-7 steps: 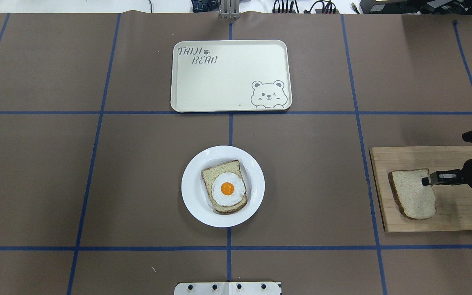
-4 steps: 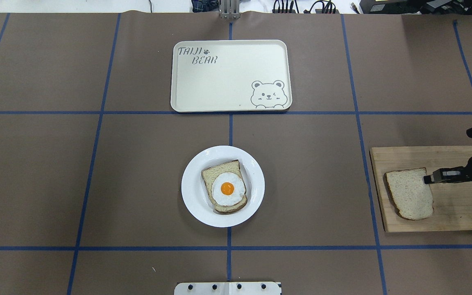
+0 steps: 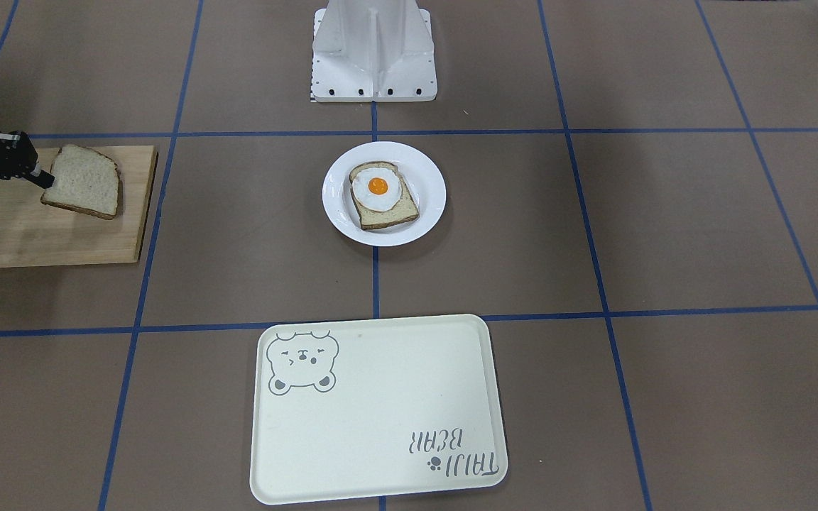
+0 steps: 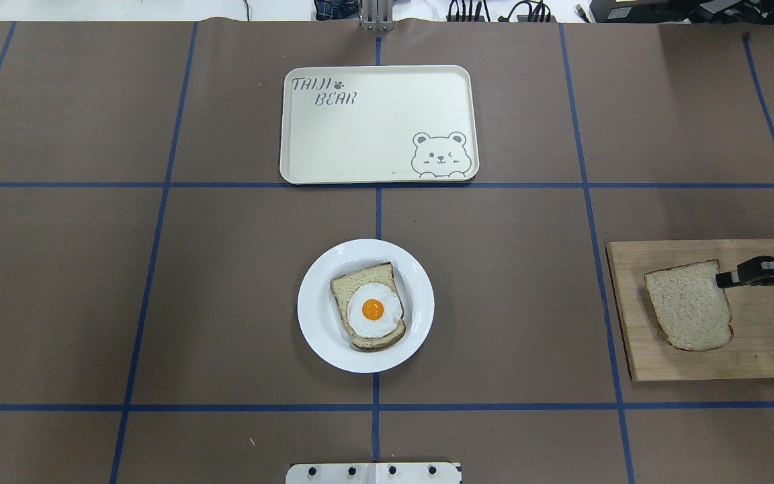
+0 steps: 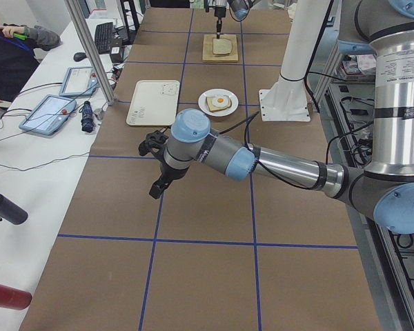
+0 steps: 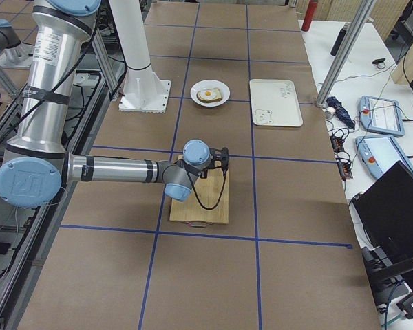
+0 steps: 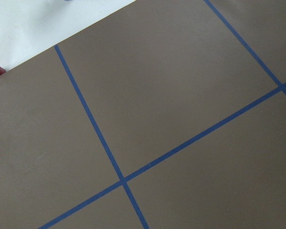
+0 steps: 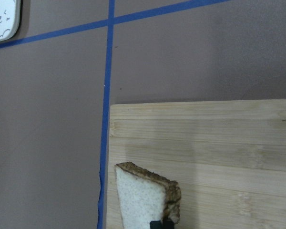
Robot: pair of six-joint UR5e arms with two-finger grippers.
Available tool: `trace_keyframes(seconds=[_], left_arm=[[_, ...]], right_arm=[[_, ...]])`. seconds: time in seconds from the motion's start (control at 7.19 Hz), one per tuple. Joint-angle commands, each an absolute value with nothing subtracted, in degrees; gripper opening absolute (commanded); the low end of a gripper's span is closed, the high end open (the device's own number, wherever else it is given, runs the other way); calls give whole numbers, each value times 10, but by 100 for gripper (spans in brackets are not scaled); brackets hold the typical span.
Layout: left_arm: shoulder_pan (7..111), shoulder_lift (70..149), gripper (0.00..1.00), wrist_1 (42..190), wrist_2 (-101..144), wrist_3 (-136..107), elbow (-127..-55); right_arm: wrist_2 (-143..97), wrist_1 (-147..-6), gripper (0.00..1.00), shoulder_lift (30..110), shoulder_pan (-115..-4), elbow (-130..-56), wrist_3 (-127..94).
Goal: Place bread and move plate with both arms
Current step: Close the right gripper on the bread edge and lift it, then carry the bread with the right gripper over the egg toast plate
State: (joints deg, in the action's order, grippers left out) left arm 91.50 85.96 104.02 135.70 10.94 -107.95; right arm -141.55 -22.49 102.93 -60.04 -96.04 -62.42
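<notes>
The plain bread (image 4: 689,306) hangs a little above the wooden board (image 4: 763,349) at the table's right end. My right gripper (image 4: 723,279) is shut on the slice's corner nearest the arm. It also shows in the front view (image 3: 43,181) and the right wrist view (image 8: 161,223), pinching the bread (image 8: 143,200). The white plate (image 4: 313,323) sits at the table's middle with an egg-topped slice (image 4: 368,306) on it. My left gripper (image 5: 154,192) shows only in the exterior left view, high over the bare table far from the plate. I cannot tell if it is open.
A cream bear tray (image 4: 377,124) lies beyond the plate, on the far side from me. The robot's white base (image 3: 373,53) stands behind the plate. Blue tape lines cross the brown table cover. Operators' tablets lie on the side desk (image 5: 52,110).
My right gripper has pulled back toward the table's right edge and a bit farther away, and the bread has risen off the board with it. The plate has not moved.
</notes>
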Motion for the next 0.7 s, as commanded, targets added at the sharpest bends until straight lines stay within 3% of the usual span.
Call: trace_keyframes(seconds=[0.0, 0.56], left_arm=[[915, 860, 99, 1046, 1357, 104, -1079], [915, 860, 99, 1047, 1357, 85, -1079]], right_arm=[[-1451, -225, 0, 992, -626, -958, -628], [-1448, -238, 0, 827, -615, -958, -639]])
